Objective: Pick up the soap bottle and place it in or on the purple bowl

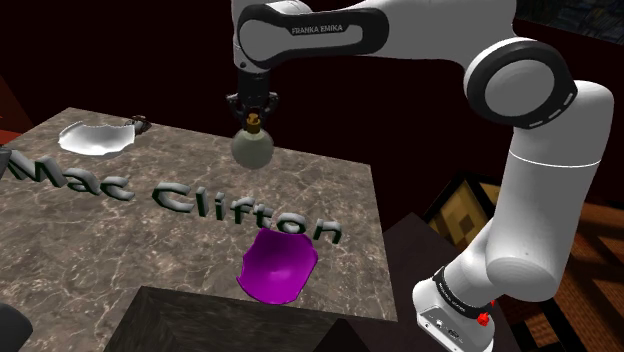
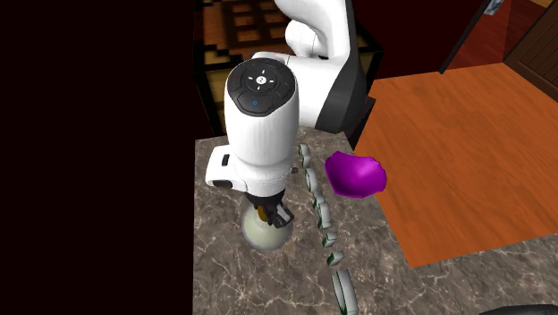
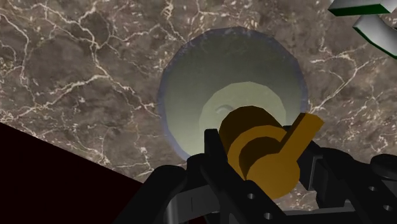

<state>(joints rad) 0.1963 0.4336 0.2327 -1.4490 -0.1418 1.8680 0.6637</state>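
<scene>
Shoulder view, left to right: a whitish bowl (image 1: 95,137) at the far left corner of the brown marble tabletop (image 1: 80,250), with a small dark item (image 1: 140,123) just beside it, too small to name. Next, raised grey-green letters (image 1: 180,200) spelling "Mac Clifton", running across the slab. Behind them, the black gripper (image 1: 253,108) pointing straight down, jaws pinching the soap bottle (image 1: 252,147) at its top, near the table's far edge. Cannot tell whether the base rests on the marble or hangs just off it. Farther right and nearer the camera, the purple bowl (image 1: 278,265) at the table's near edge, just beside the last letters and well apart from the bottle. At the right, the white arm (image 1: 540,150) bending up from its stand (image 1: 450,312).

Second exterior view, left to right: a black area (image 2: 89,161), then the marble edge, the bottle under the gripper, the row of letters, the purple bowl, and an orange wooden floor (image 2: 465,161).

Wrist view, looking down along the gripper: a round, squat bottle body, pale greenish-white, faintly see-through at the rim, narrowing to a golden-brown pump cap with 1 flat spout jutting sideways. 2 black fingers (image 3: 321,168) closed against that cap from either side, marble beneath.
</scene>
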